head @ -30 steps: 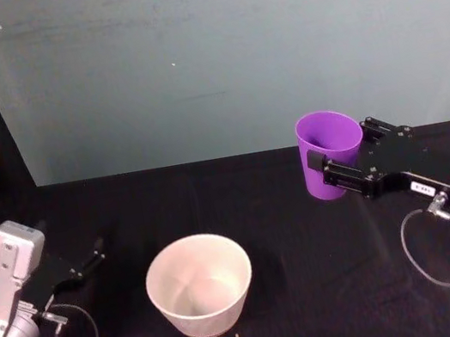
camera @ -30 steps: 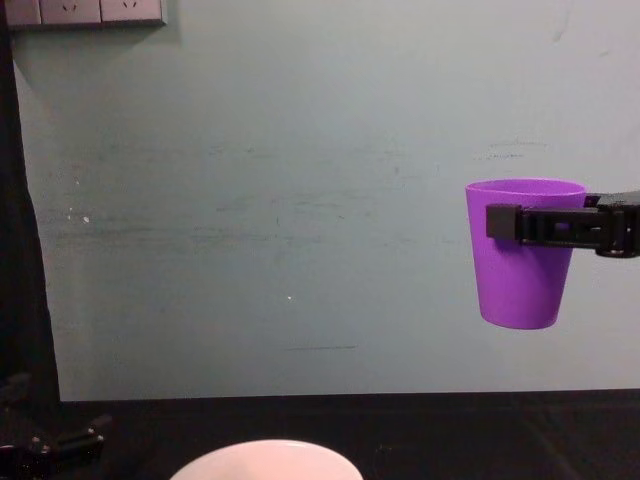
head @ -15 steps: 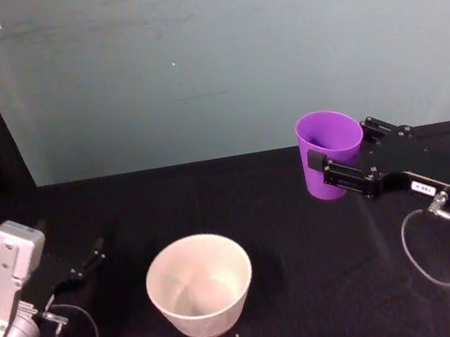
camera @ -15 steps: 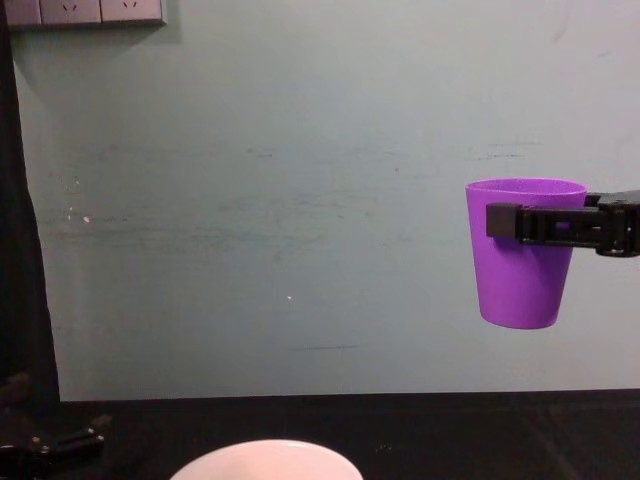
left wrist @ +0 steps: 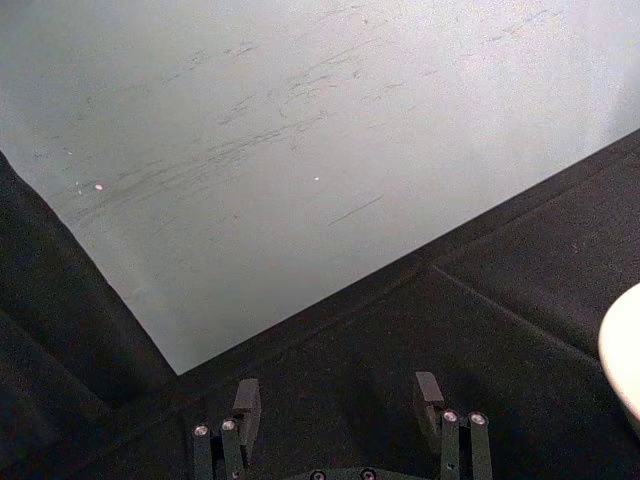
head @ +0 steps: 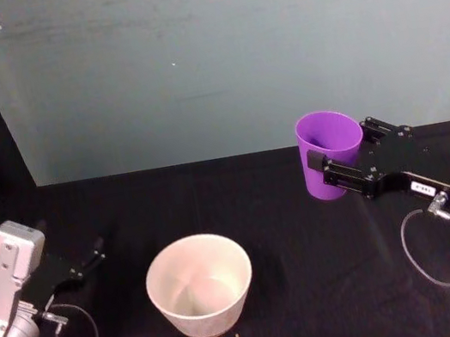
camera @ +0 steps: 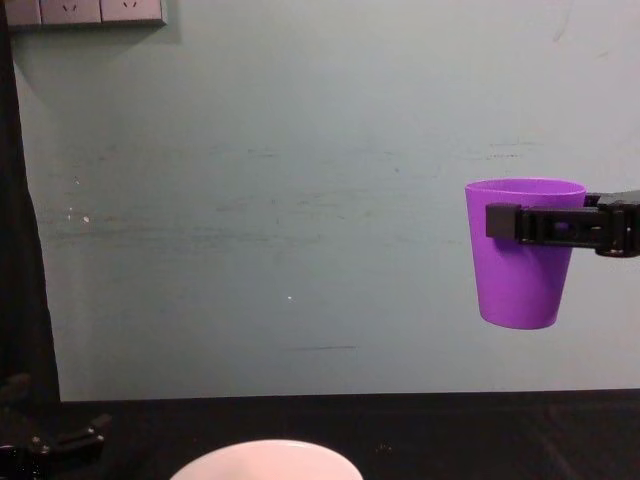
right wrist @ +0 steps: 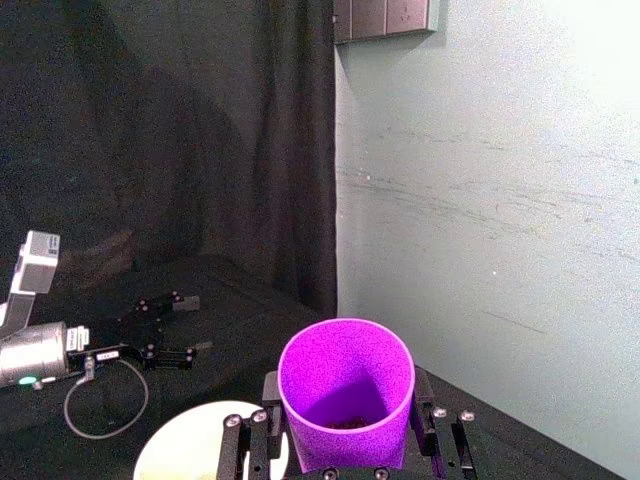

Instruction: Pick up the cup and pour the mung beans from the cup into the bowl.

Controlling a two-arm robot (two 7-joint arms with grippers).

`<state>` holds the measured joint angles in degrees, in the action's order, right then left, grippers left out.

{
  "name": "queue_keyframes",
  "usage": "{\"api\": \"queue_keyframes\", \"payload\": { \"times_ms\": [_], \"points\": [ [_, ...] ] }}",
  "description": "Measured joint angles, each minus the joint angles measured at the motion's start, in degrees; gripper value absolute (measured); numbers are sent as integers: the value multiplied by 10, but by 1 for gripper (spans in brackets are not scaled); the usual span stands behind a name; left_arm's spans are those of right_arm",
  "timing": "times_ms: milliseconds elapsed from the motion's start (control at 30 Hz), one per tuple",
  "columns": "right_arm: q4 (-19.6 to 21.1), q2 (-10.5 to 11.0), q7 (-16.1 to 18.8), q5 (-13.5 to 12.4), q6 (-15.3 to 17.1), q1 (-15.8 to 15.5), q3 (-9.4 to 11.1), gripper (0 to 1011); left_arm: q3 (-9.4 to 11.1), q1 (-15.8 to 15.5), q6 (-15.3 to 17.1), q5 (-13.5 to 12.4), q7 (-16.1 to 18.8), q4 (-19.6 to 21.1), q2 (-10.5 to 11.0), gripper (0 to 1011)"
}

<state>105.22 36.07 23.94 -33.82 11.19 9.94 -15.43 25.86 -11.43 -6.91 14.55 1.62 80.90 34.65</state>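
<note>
right gripper (head: 341,144) is clamped on the cup (camera: 522,270), upright; I'd carry it level over the bowl (head: 201,317) before tipping slowly, left gripper (left wrist: 338,395) idles open, far left

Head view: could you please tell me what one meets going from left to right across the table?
left gripper, idle with its fingers open → bowl → cup, upright and clamped in the right gripper, whose arm runs on to the right edge.
</note>
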Motion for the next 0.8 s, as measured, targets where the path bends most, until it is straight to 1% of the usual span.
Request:
{"api": "queue_keyframes", "payload": {
  "times_ms": [800],
  "points": [
    [0,0,0,1,0,0,0,739,0,0,0,0,0,0,0,1003]
  ]
}}
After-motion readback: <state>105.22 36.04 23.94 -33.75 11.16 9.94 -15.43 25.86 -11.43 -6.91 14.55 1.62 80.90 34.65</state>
